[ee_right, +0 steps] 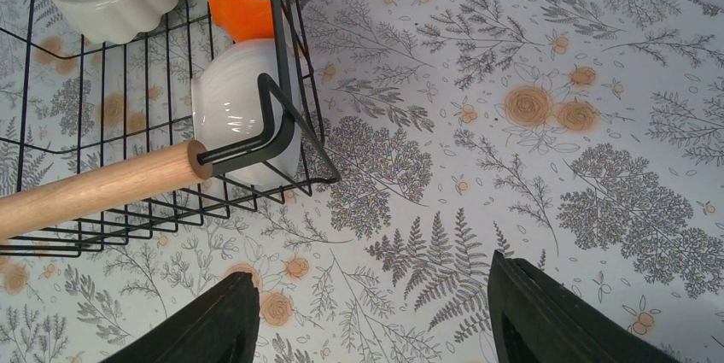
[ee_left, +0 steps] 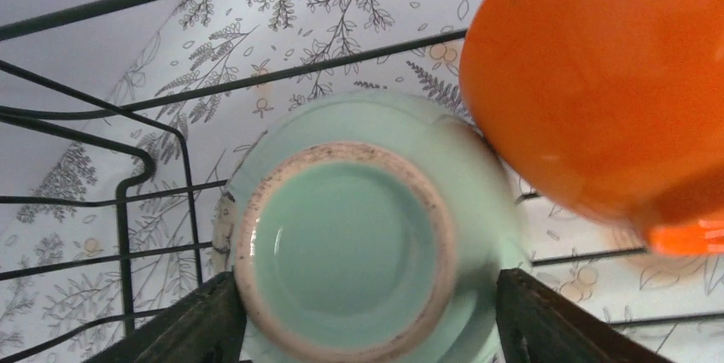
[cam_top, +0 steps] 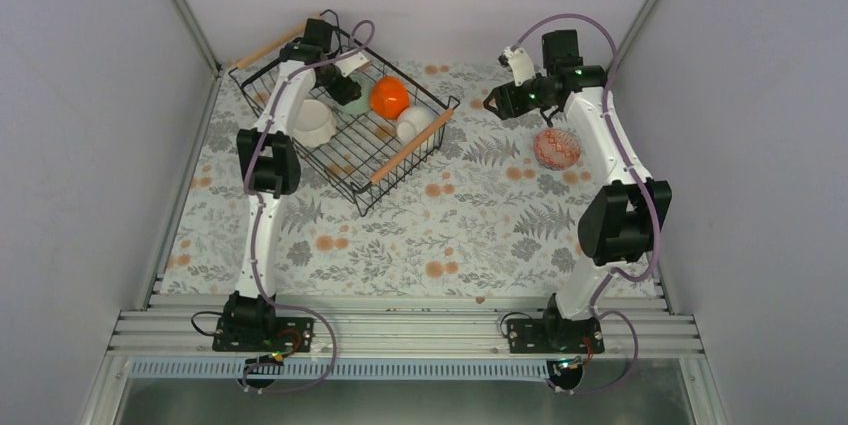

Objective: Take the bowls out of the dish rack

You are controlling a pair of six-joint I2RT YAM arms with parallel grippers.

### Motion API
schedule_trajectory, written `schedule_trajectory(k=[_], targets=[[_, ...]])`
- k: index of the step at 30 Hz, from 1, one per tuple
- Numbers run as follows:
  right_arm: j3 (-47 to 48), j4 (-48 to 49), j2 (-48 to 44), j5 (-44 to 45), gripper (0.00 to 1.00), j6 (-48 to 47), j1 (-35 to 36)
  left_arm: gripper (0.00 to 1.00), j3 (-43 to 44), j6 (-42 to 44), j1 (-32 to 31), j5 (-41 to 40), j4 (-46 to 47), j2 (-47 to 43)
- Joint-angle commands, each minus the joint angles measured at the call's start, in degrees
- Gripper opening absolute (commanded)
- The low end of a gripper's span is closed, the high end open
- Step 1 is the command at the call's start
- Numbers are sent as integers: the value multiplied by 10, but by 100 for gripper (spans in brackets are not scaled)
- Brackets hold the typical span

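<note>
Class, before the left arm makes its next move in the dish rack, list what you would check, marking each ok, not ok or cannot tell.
1. Pale green bowl between the fingers of the left gripper: ok.
2. Fingers actually pressing on it: cannot tell.
3. Orange bowl leaves room to lift: cannot tell; it crowds the green bowl's edge.
4. Right gripper open, empty, outside the dish rack: ok.
5. Bare cloth near the patterned bowl for setting down: ok.

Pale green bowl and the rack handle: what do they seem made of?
Pale green bowl: likely glazed ceramic, glossy, with a bare speckled foot ring. Rack handle: light wood, matte, with faint grain and a round end. Dish rack: apparently black-coated metal wire.
</note>
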Motion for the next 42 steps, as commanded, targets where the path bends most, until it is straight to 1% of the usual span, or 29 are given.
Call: schedule_trajectory(k=[1, 5, 9, 11, 16, 19, 22, 23, 24, 25, 27, 28, 34, 42], targets=[[-5, 5, -1, -7, 66, -4, 5, 77, -6, 7, -25, 5, -26, 29], [-6, 5, 0, -7, 65, -4, 5, 86, -3, 0, -30, -1, -13, 35], [-9, 6, -1, -5, 65, -4, 5, 86, 4, -6, -32, 1, -3, 36], [-11, 8, -1, -5, 66, -4, 5, 83, 4, -5, -33, 2, 0, 36], [-13, 8, -1, -5, 66, -5, 5, 67, 3, -1, -32, 11, -6, 34], [-12, 7, 0, -7, 66, -5, 5, 60, 2, 0, -32, 19, -12, 32], [-11, 7, 1, -8, 65, -5, 6, 59, 0, -3, -32, 22, -10, 31], [-11, 7, 0, -8, 66, -5, 7, 60, 0, -3, -32, 21, -8, 31], [-11, 7, 1, -8, 65, -5, 7, 66, 1, -4, -32, 17, -7, 32], [-11, 7, 0, -8, 66, -5, 6, 74, 1, -4, -33, 14, -6, 34], [-11, 7, 0, -7, 66, -5, 6, 95, 2, -9, -33, 5, 0, 36], [-12, 7, 0, -8, 66, -5, 6, 100, 2, -11, -33, 2, 3, 36], [-15, 8, 4, -9, 65, -6, 8, 100, 2, -26, -33, -8, 31, 26], [-19, 10, 8, -7, 65, -8, 7, 100, -2, -35, -33, 0, 52, 7]])
